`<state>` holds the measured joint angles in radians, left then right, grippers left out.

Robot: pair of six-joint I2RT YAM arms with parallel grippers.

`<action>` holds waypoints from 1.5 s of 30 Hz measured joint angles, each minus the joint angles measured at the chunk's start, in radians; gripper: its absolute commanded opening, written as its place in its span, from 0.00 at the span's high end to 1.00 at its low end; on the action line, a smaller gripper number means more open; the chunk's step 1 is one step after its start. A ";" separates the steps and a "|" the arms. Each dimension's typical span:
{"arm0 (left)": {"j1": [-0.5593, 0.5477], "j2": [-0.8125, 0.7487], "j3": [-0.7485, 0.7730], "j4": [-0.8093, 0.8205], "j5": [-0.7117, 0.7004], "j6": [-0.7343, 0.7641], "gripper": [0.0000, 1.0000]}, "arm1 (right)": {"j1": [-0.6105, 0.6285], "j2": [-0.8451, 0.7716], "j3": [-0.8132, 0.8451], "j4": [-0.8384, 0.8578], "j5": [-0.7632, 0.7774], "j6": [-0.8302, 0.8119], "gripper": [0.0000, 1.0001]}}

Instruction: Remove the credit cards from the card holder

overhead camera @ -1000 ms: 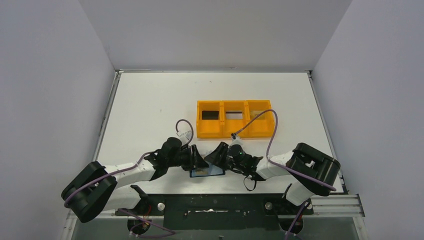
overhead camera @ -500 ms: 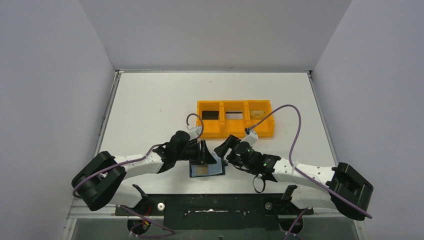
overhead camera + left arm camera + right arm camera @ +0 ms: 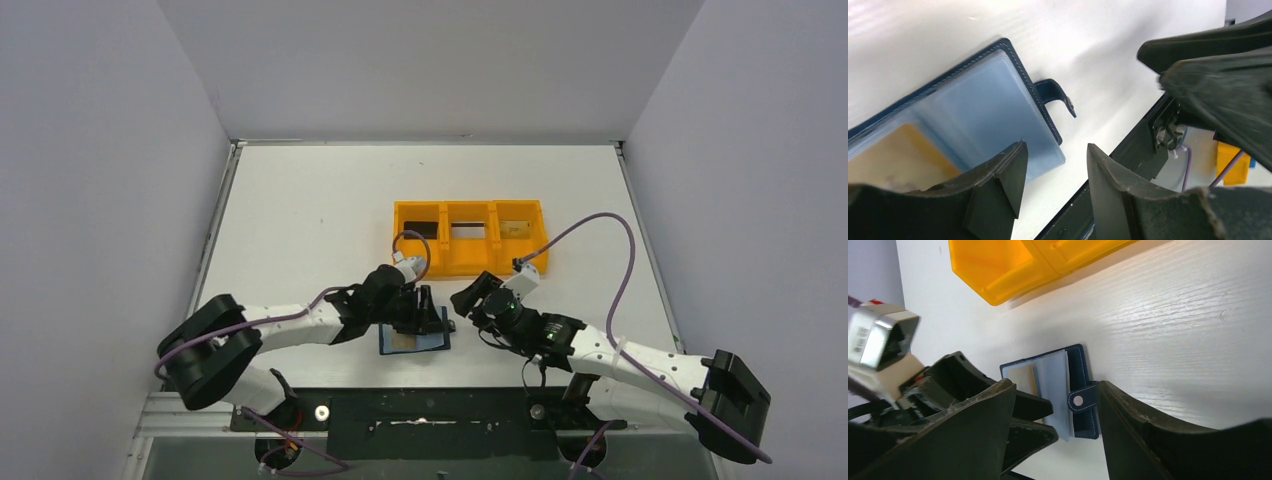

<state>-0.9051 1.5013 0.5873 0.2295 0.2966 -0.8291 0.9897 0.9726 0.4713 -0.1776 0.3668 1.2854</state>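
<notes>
The left claw (image 3: 1055,155) and right claw (image 3: 1055,390) are being held parted and empty near the open navy bifold card holder (image 3: 988,110), a beige card (image 3: 893,155) being housed inside.

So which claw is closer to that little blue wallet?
Left. The left gripper hangs over the far edge of the open card holder; the right gripper sits just off its right side, not touching.

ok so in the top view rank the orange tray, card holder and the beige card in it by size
1. orange tray
2. card holder
3. beige card
All three lie at a similar depth from the camera, so the order is safe.
</notes>
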 measured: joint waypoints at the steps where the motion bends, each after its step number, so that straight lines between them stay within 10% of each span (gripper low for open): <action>1: 0.001 -0.039 -0.005 -0.030 -0.037 0.000 0.54 | 0.000 0.002 0.000 0.004 -0.002 -0.006 0.43; 22: 0.212 -0.888 -0.143 -0.760 -0.667 -0.182 0.51 | 0.165 0.649 0.518 -0.105 -0.055 -0.200 0.45; 38: 0.220 -0.922 -0.131 -0.864 -0.734 -0.188 0.51 | 0.222 0.897 0.745 -0.337 -0.010 -0.245 0.54; 45: 0.220 -0.923 -0.131 -0.863 -0.726 -0.188 0.51 | 0.223 0.923 0.775 -0.355 0.008 -0.240 0.78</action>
<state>-0.6849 0.5785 0.4564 -0.6338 -0.4294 -1.0176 1.2125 1.8954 1.2461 -0.5327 0.3744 1.0454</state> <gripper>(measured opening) 0.491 0.301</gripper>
